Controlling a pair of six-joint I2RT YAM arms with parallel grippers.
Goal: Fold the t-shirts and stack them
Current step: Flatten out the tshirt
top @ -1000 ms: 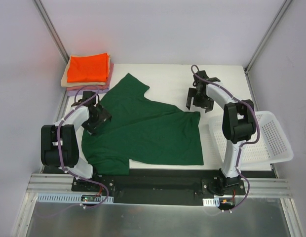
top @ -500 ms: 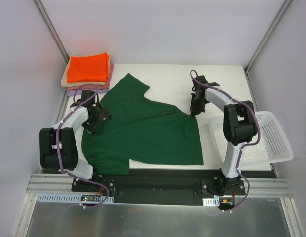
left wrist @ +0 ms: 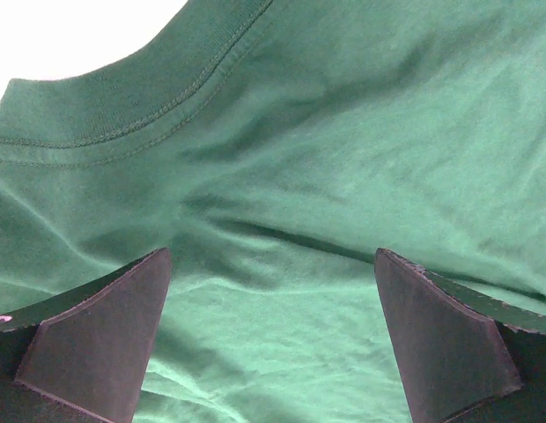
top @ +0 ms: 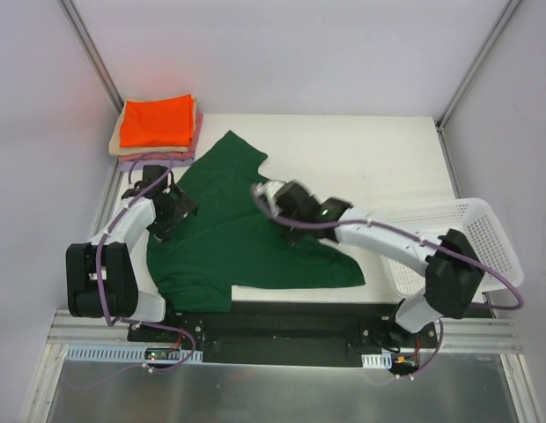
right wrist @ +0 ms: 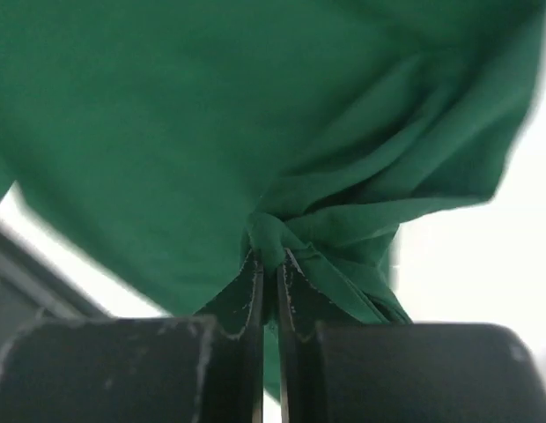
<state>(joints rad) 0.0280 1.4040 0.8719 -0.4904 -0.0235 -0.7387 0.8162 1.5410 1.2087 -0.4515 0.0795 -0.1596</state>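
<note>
A large dark green t-shirt lies spread on the white table. My right gripper reaches over its middle and is shut on a bunched fold of the green cloth, which is drawn leftward over the shirt. Over the shirt's left side, near the collar, my left gripper hangs open with nothing between its fingers. A stack of folded t-shirts sits at the back left corner, bright orange on top, with beige and pink edges showing beneath.
A white mesh basket stands at the table's right edge, beside the right arm's elbow. Bare white tabletop shows behind the green shirt. The arm bases and a black rail run along the near edge.
The right gripper closed on the shirt's far right corner and swept left and nearer with it, dragging the cloth over the shirt's middle. The left gripper stayed open in place.
</note>
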